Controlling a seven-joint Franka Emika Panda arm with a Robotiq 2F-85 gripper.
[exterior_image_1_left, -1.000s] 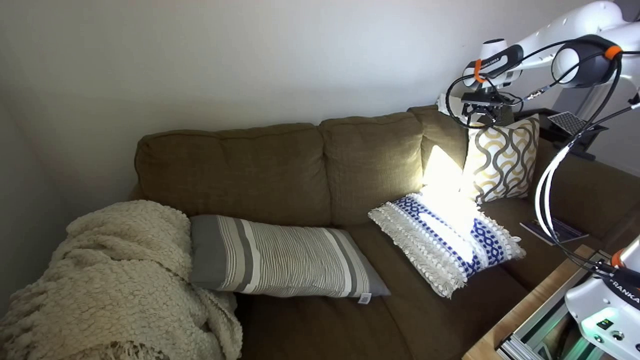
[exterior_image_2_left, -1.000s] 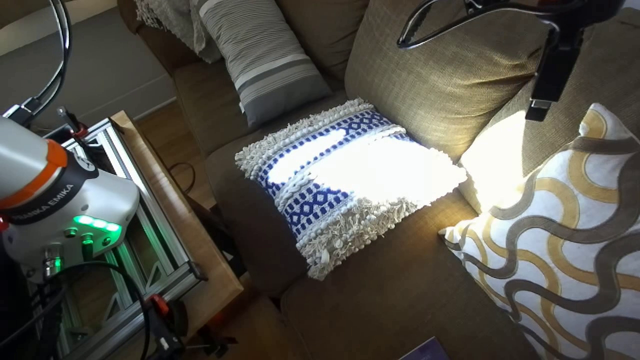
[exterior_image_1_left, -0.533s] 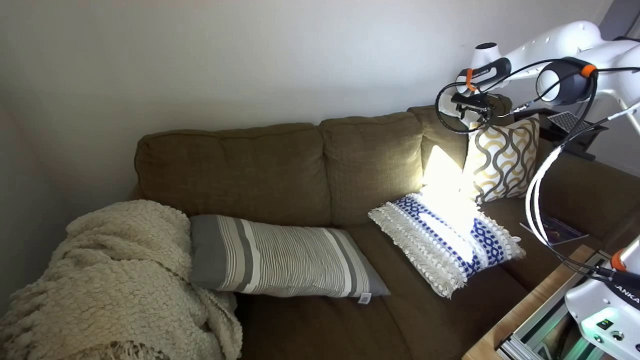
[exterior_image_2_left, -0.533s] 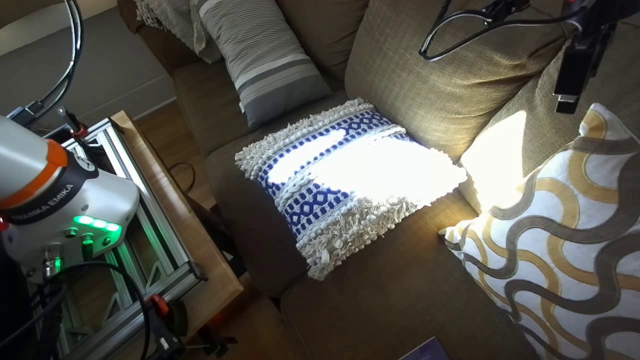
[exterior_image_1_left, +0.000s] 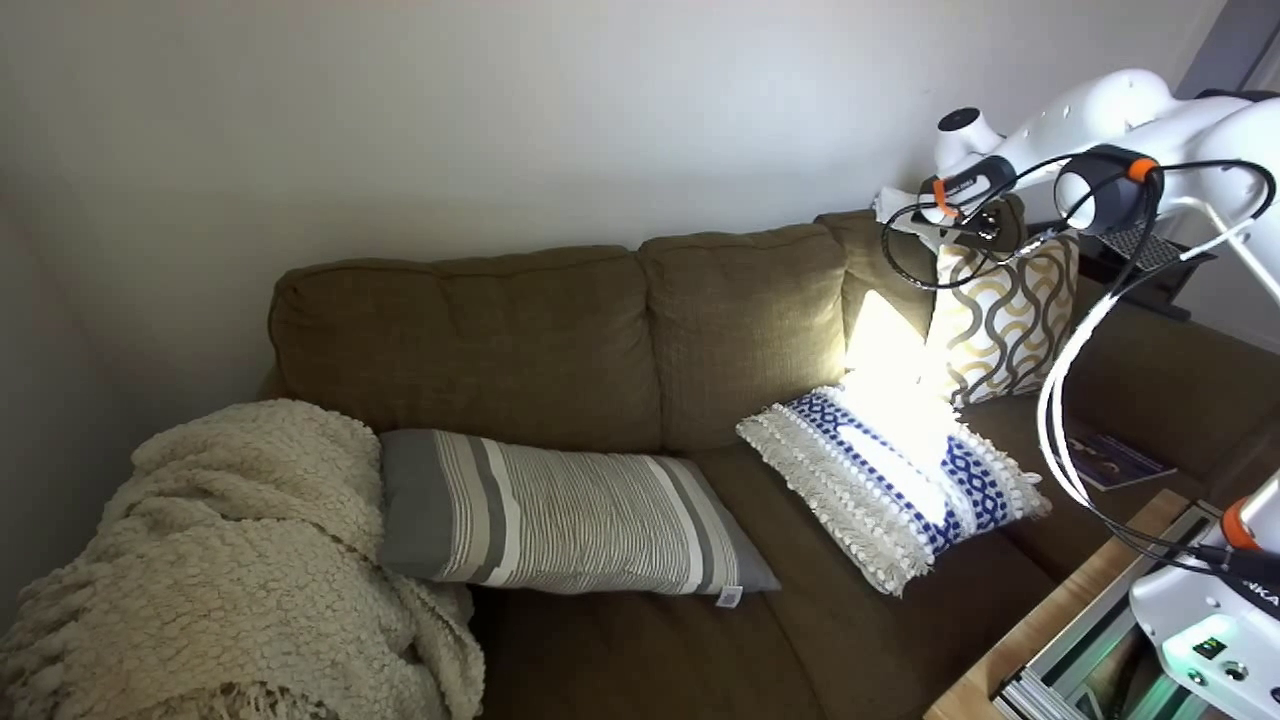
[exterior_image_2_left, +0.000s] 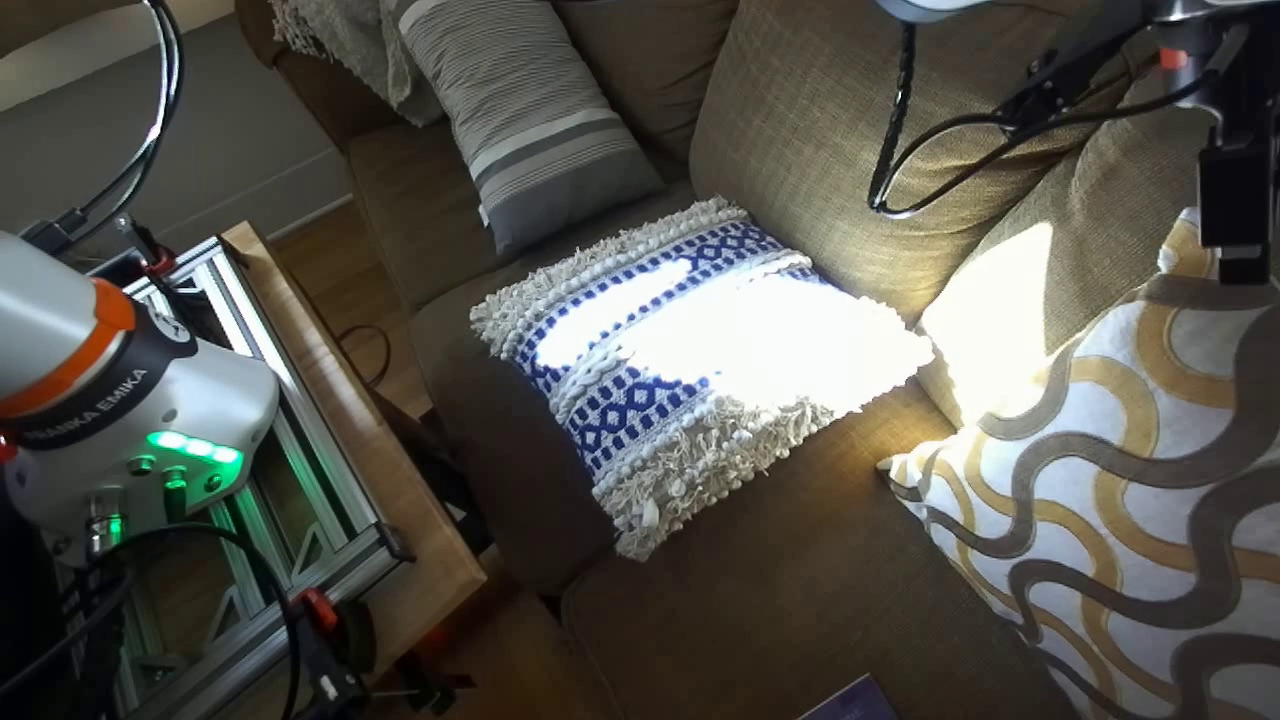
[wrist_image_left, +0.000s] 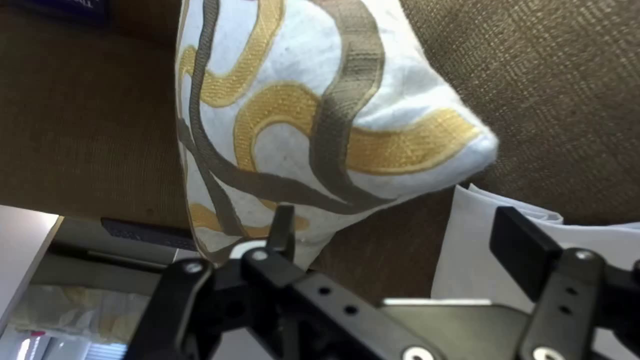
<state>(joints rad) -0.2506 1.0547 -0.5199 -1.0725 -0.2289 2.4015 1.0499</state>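
In the wrist view my gripper (wrist_image_left: 402, 232) stands open, its black fingers wide apart with nothing between them. Nearest to it is a white pillow with yellow and grey-brown waves (wrist_image_left: 287, 130), whose corner points right; the left fingertip overlaps the pillow's lower edge, but contact cannot be made out. Behind the right finger lies folded white cloth or paper (wrist_image_left: 480, 250). The wavy pillow (exterior_image_1_left: 1005, 325) leans on the sofa back, with the hand above its top. At the right edge of an exterior view, a black part of the hand (exterior_image_2_left: 1235, 190) hangs over the same pillow (exterior_image_2_left: 1120, 490).
A blue-and-white fringed pillow (exterior_image_2_left: 640, 405) lies sunlit on the sofa seat. A grey striped pillow (exterior_image_1_left: 590, 515) and a cream blanket (exterior_image_1_left: 250, 560) are farther along. A dark book (exterior_image_1_left: 1120, 460) rests on the seat. Loose cables (exterior_image_1_left: 1060, 370) loop from the arm.
The hand has moved level and tilted over the wavy pillow; in an exterior view it has shifted right and, lately, down. The pillows have not moved.
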